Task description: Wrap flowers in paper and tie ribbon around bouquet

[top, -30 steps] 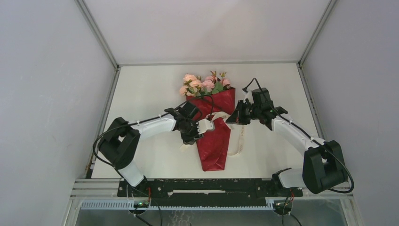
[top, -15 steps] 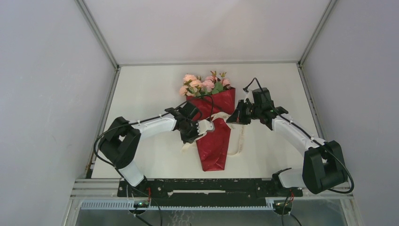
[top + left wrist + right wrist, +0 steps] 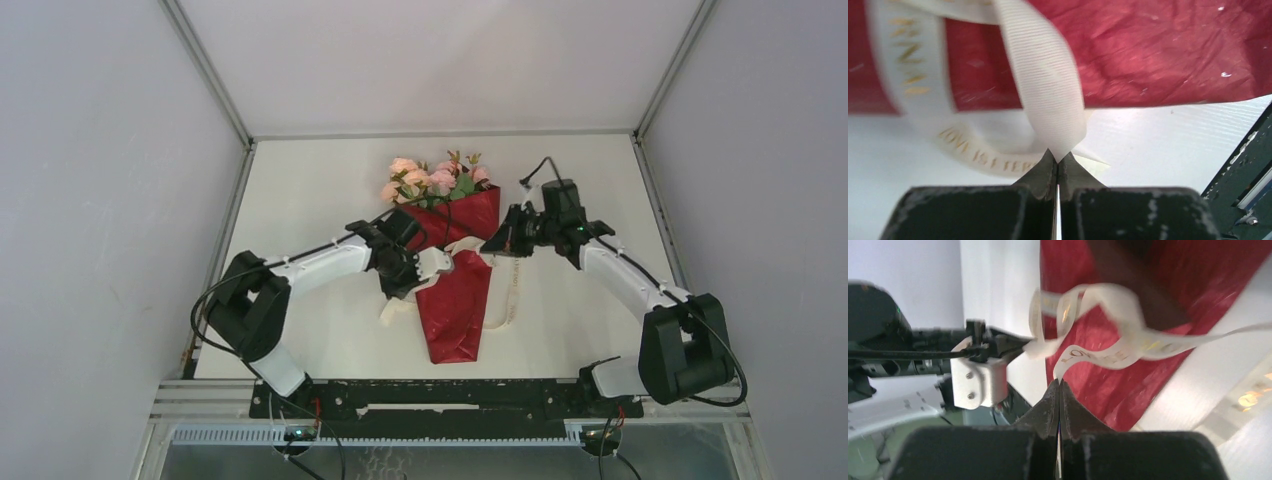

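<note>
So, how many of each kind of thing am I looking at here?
Robot grippers: 2 (left gripper, right gripper)
Bouquet: 1
Ribbon: 1
Total: 4

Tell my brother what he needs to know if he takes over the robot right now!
Left gripper: shut, pinching the ribbon beside the bouquet.
Right gripper: shut on another stretch of ribbon.
The bouquet lies on the table, flowers at the far end.
Done: flowers wrapped in red paper, ribbon looped across it.
Left: finish tying; I cannot tell whether a knot exists yet.
</note>
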You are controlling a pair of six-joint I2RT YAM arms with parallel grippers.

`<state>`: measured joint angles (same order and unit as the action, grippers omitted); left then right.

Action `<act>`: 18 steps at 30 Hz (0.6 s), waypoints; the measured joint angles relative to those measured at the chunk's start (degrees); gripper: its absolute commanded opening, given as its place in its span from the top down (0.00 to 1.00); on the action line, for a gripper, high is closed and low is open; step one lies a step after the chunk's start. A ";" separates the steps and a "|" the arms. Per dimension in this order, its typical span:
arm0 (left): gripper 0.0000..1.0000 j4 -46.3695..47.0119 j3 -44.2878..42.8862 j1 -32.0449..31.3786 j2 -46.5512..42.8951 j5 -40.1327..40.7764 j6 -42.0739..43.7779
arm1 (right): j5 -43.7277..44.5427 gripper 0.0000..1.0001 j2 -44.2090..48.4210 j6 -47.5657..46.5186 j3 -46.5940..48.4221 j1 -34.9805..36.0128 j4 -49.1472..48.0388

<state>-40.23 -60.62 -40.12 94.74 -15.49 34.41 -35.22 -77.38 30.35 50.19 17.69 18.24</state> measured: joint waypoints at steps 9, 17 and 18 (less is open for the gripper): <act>1.00 -2.03 3.52 34.67 -14.82 6.82 3.69 | 6.05 1.00 8.79 7.63 -7.34 -51.45 -8.35; 1.00 8.41 13.44 67.54 -13.42 21.81 12.48 | 7.52 1.00 21.57 7.26 -25.79 -76.89 -5.35; 1.00 9.70 13.62 68.98 -12.04 22.93 13.31 | 6.93 1.00 20.96 6.80 -26.36 -79.45 -5.01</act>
<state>-30.52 -47.00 28.86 82.70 7.44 47.72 -28.29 -56.42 37.15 23.83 -61.76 13.23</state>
